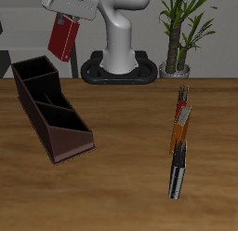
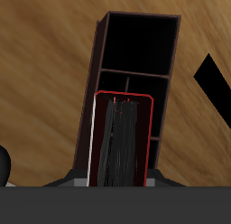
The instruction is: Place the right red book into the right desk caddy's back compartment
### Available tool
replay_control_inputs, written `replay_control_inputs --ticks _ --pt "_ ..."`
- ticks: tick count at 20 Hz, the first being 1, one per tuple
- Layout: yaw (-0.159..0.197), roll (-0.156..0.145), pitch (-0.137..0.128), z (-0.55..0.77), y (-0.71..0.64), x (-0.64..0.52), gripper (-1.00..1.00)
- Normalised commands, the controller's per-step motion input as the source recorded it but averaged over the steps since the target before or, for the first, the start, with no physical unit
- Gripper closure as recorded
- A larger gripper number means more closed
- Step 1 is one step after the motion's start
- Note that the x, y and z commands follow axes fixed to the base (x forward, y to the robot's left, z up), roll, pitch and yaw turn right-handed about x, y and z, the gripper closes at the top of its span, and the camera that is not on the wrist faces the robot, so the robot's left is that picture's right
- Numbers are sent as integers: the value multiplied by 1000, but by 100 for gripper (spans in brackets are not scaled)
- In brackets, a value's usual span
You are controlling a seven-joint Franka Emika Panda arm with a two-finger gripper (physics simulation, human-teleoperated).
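My gripper [image 1: 69, 18] is shut on the top of the right red book [image 1: 62, 35], which hangs slightly tilted high over the back of the table. In the wrist view the book [image 2: 122, 142] shows end-on, its red cover framing the page edges. The right desk caddy [image 1: 54, 114] is a long dark box with maroon outer walls, lying diagonally on the wood below and in front of the book. Its back compartment [image 1: 33, 74], the squarish tall-walled end, is open and holds nothing [image 2: 140, 42]. The book is well above the caddy [image 2: 162, 110] and touches nothing.
A row of thin orange, red and black-and-white books [image 1: 179, 132] lies on the table across from the caddy. The robot's base [image 1: 121, 67] and a potted plant [image 1: 177, 48] stand at the back. A black shape [image 2: 217, 83] lies beside the caddy in the wrist view.
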Motion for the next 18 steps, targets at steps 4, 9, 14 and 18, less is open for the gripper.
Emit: replay_control_inputs --ticks 4,9,14,18 --pt "19 -11 -74 133 -143 58 100" --pt "-32 -7 -39 110 -133 121 100" --pt "-15 6 -13 19 -79 156 100" --pt "-20 9 -20 14 -19 111 100"
